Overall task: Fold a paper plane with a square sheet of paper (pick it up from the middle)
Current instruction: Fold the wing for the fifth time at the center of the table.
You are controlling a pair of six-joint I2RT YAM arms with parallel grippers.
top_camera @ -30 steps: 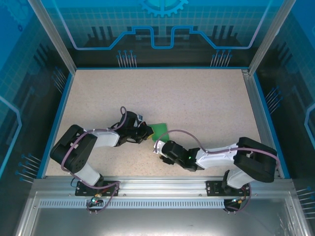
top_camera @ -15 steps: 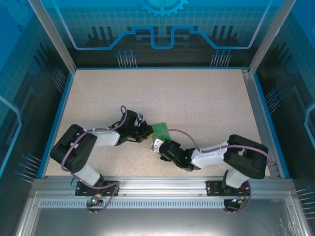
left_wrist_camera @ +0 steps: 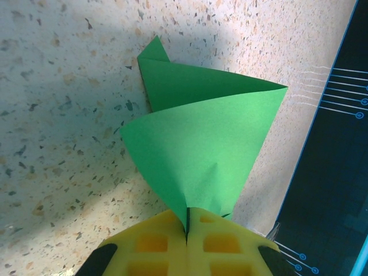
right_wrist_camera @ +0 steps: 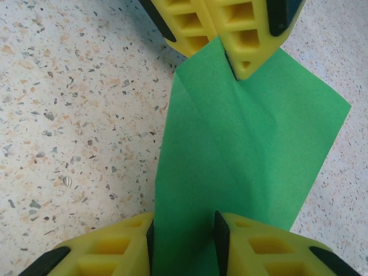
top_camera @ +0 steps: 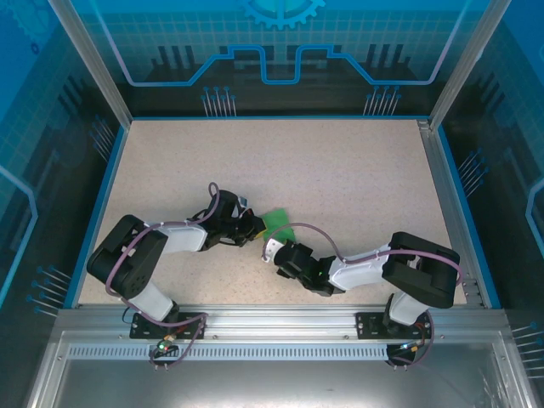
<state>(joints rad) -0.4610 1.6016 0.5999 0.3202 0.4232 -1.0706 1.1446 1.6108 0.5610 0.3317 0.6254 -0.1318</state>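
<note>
The square sheet of paper (top_camera: pixel 277 223) is bright green and creased, lying just left of the table's centre. In the left wrist view the sheet of paper (left_wrist_camera: pixel 201 132) curls up into a cone-like fold, and my left gripper (left_wrist_camera: pixel 188 221) is shut on its near corner. In the top view the left gripper (top_camera: pixel 255 229) sits at the paper's left edge. My right gripper (right_wrist_camera: pixel 184 230) stands open, one yellow finger on each side of a strip of the paper (right_wrist_camera: pixel 247 144), which runs on under the right finger. The left gripper's fingers (right_wrist_camera: pixel 230 29) pinch the far end.
The speckled table (top_camera: pixel 340 170) has free room behind and to the right of the paper. Blue rails and see-through walls (top_camera: pixel 442 161) enclose it. Both arms lie low near the front edge, and the right arm's elbow (top_camera: pixel 421 272) is bent at the right.
The right arm has drawn its elbow in to the left and its gripper has edged closer to the paper, jaws a little narrower. The left arm has kept still, holding the paper.
</note>
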